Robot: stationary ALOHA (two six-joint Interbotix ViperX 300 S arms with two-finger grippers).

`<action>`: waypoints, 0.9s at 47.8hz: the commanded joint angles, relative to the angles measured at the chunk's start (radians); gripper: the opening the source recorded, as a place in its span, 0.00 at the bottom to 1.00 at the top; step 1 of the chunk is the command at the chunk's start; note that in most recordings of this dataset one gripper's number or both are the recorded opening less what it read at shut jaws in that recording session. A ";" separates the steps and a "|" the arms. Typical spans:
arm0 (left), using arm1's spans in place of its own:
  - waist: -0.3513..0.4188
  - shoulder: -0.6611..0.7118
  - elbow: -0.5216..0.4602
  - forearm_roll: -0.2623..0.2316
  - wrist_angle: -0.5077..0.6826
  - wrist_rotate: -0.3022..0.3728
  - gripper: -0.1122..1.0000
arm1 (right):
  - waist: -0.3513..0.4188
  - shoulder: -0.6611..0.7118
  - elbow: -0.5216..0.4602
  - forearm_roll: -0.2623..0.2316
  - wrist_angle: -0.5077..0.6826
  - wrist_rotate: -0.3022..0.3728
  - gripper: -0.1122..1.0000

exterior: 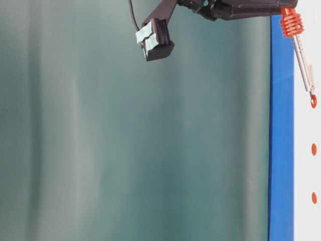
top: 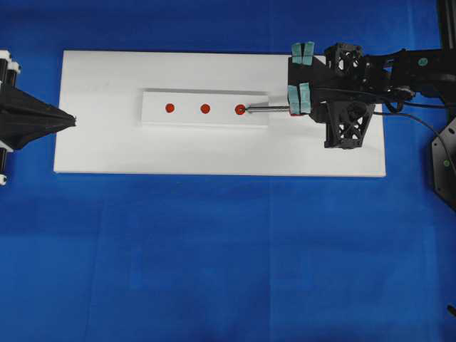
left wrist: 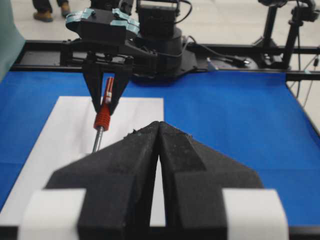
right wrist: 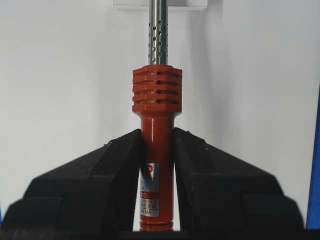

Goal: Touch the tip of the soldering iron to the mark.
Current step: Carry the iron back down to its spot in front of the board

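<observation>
My right gripper (top: 293, 110) is shut on the red-orange handle of the soldering iron (top: 267, 109), which points left over the white strip (top: 185, 117). Its silver tip sits at the right outer red dot (top: 240, 109). That is the mark; the middle dot lies bare a short way left of the tip. The table-level view shows the iron (exterior: 302, 55) slanting down to that outer dot, the mark. The right wrist view has the handle (right wrist: 156, 115) clamped between the black fingers. My left gripper (top: 71, 120) rests shut at the board's left edge, holding nothing.
The strip lies on a white board (top: 214, 157) on a blue tabletop (top: 214, 249). The arm's black cables trail right. A green curtain (exterior: 125, 150) fills the table-level view. Black rig frames (left wrist: 240, 50) stand behind the right arm.
</observation>
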 commanded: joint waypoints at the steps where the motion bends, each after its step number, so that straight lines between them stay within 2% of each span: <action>1: -0.002 0.002 -0.012 0.003 -0.009 -0.002 0.10 | 0.002 -0.008 -0.011 0.002 -0.008 0.003 0.16; 11: -0.002 0.003 -0.012 0.003 -0.012 -0.002 0.10 | 0.002 -0.034 -0.034 0.002 0.012 0.003 0.16; 19: -0.002 0.002 -0.012 0.003 -0.014 -0.002 0.10 | 0.002 -0.103 -0.081 -0.003 0.080 0.003 0.16; 31: 0.000 0.002 -0.012 0.003 -0.014 -0.003 0.10 | 0.002 -0.183 -0.147 -0.040 0.186 0.003 0.16; 43: -0.002 0.002 -0.012 0.003 -0.014 -0.003 0.10 | 0.000 -0.186 -0.147 -0.041 0.184 0.015 0.16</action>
